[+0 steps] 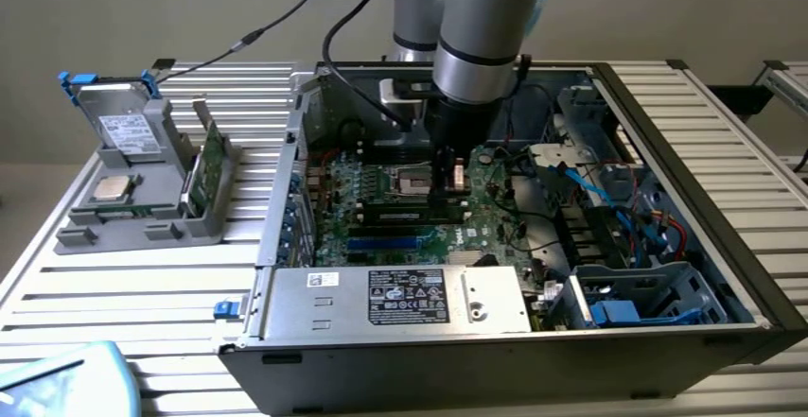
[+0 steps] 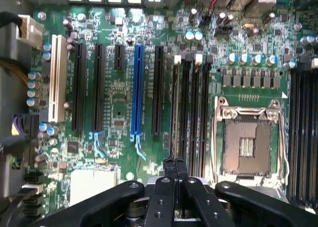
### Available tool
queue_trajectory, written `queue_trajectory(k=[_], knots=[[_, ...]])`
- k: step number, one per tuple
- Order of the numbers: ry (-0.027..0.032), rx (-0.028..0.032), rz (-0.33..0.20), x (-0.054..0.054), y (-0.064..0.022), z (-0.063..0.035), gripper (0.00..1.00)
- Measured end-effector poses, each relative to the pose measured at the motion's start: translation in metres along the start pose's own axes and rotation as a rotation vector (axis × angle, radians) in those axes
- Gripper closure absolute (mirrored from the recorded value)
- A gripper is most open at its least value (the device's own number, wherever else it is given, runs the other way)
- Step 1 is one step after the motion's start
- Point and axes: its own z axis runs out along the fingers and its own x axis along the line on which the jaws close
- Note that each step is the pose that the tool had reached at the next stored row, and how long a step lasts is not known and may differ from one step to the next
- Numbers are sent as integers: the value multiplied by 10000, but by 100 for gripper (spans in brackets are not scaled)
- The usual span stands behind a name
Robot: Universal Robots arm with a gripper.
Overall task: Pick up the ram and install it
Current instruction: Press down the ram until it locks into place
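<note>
An open computer case lies on a slatted table, centre to right in the exterior view, with the motherboard flat on its floor, a power supply along its near wall at lower centre and a drive cage at lower right. On the table left of the case sits a rack, with a hard drive upright at its back, a processor chip flat in front and an expansion card on edge along the side nearest the case. The arm comes down from top centre, and its gripper hangs over the middle of the motherboard, above the long slots just beside the processor socket.
</note>
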Motion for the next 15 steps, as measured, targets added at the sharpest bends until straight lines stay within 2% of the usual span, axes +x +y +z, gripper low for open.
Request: queue_trajectory(k=[3, 15], knots=[[-2, -3, -1, 4, -53, -4, 89], [-3, -3, -1, 4, -60, 58, 89]])
